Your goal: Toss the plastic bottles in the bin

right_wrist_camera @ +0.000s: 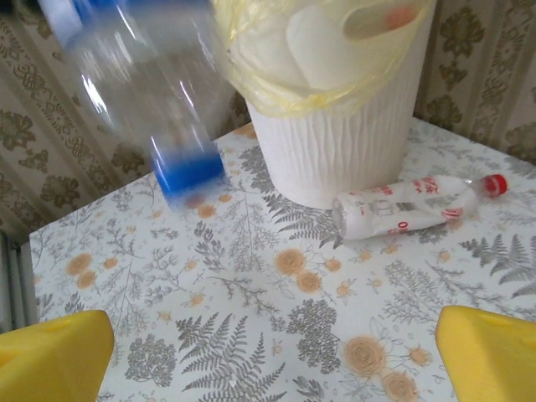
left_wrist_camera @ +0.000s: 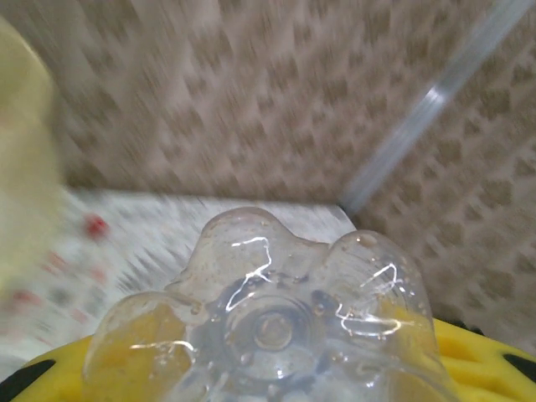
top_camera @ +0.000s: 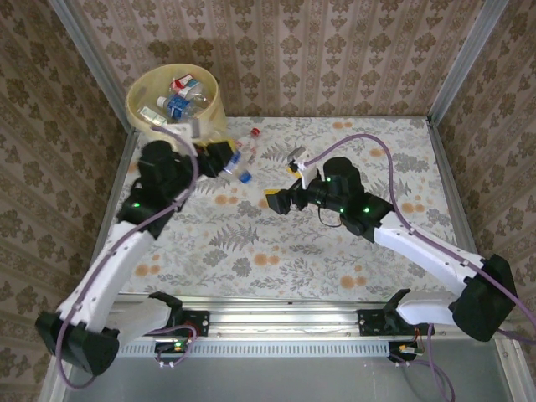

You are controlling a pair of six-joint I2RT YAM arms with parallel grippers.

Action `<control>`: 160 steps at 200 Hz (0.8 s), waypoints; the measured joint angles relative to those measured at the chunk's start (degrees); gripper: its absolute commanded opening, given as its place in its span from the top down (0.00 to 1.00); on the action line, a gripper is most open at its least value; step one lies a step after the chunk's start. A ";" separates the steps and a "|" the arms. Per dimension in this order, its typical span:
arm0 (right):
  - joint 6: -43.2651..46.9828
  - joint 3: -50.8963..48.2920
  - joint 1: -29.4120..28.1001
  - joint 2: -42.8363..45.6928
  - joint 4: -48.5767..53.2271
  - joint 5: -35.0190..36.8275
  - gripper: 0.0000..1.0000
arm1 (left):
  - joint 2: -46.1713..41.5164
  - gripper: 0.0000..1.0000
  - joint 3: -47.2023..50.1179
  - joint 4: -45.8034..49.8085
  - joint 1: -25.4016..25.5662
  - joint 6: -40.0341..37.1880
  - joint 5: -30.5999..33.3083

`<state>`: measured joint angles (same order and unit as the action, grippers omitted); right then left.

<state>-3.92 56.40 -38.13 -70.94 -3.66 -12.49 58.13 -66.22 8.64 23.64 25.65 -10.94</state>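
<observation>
The left gripper [top_camera: 221,157] squeezes a clear bottle [top_camera: 239,165] with a blue cap. It is in the upper left of the top view, near the bin [top_camera: 132,99]. More bottles [top_camera: 180,100] sit inside the bin. A red-capped bottle [right_wrist_camera: 410,205] lies on the table [right_wrist_camera: 251,335] just beside the bin. The right gripper [right_wrist_camera: 268,356] has its fingers spread wide and holds nothing.

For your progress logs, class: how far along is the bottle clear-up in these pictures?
Done: several bottles already lie in the bin. In hand: the left fingers grip a clear bottle by its base, near the bin. Left: a red-capped bottle lies on the table beside the bin, and the right fingers are open and empty.
</observation>
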 measured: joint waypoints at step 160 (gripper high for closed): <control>5.29 -0.33 0.46 0.87 1.73 6.12 0.00 | 6.58 0.47 -16.85 -12.79 -20.37 -35.74 13.44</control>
<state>1.37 56.07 -37.67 -70.06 -1.93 -6.37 64.71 -83.07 -4.14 3.27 -10.09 2.50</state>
